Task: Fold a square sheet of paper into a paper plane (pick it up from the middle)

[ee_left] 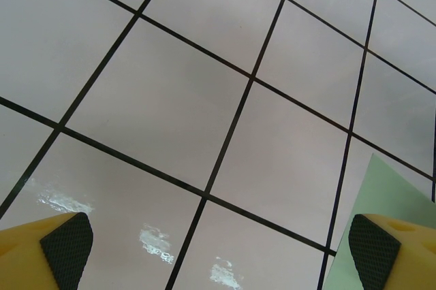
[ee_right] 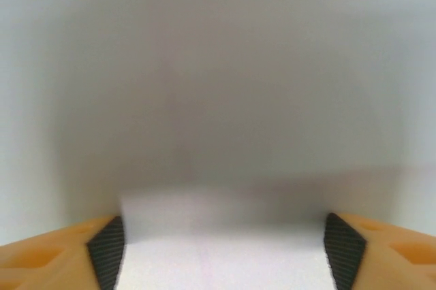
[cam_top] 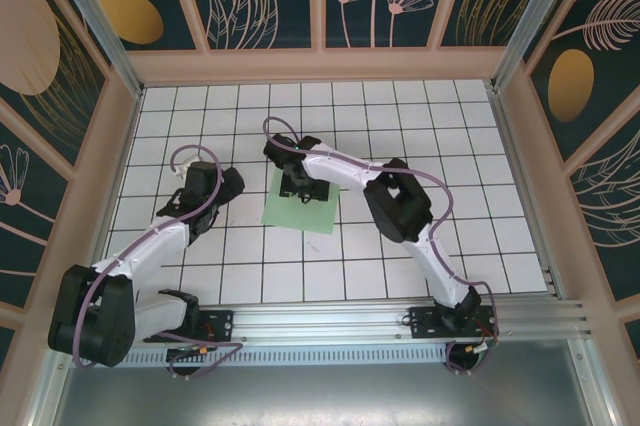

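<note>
Right fingers (cam_top: 302,187) over green sheet (cam_top: 300,212) overhead; left wrist catches its corner

A: What sort of place is this?

B: A robot lab cell. A left arm (cam_top: 160,241) and a right arm (cam_top: 400,208) are bolted to an aluminium rail (cam_top: 350,321) at the near edge of a white grid table (cam_top: 480,146).

A: And the walls?

B: Teal panels (cam_top: 270,6) with drawn plants and gold discs, set in a wooden frame (cam_top: 320,64), box the table on 3 sides.
</note>
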